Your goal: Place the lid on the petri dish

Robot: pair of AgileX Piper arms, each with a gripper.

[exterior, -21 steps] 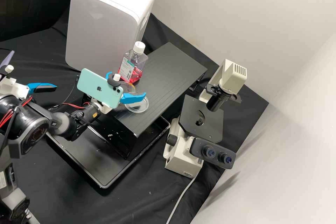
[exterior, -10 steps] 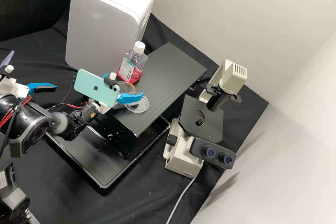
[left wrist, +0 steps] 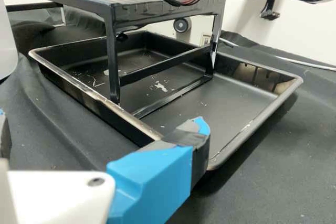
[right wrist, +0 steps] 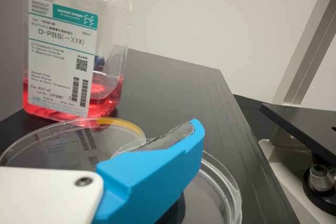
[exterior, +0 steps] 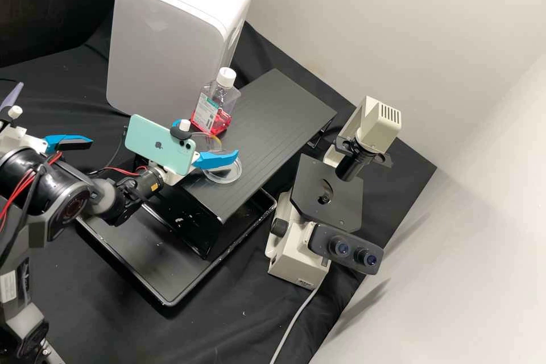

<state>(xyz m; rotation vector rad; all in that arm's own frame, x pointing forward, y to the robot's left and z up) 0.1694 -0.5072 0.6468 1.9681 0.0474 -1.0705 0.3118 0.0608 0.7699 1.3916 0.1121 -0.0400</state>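
- While the right gripper [exterior: 203, 140] hangs over the near end of the platform [exterior: 278, 108], its jaws look open around the lid [right wrist: 63, 140], one finger at each side of the rim. The far finger hides behind the phone [exterior: 161, 151], so that's a read, not a sure thing.
- Lid is resting on the platform, just beside the dish [exterior: 226, 172] on the bottle [exterior: 213, 103] side. It maybe overlaps the dish rim a little but it's clearly not seated.
- Dish sits open on the platform, near the front end and close to the bottle.
- Left gripper [exterior: 54, 116] is well off by the tray [left wrist: 94, 95], jaws wide apart, nothing in them.
- Handling-wise, the lid is probably thin clear plastic: super light, stiff, slick and crackable. Squeeze too hard and it could pop out or crack; too soft and it slides.
- Best hold is across the rim on opposite edges, which leaves the underside free to drop over the dish.
- Dish is just as light, so a sideways bump from the lid would likely shove it toward the platform edge.
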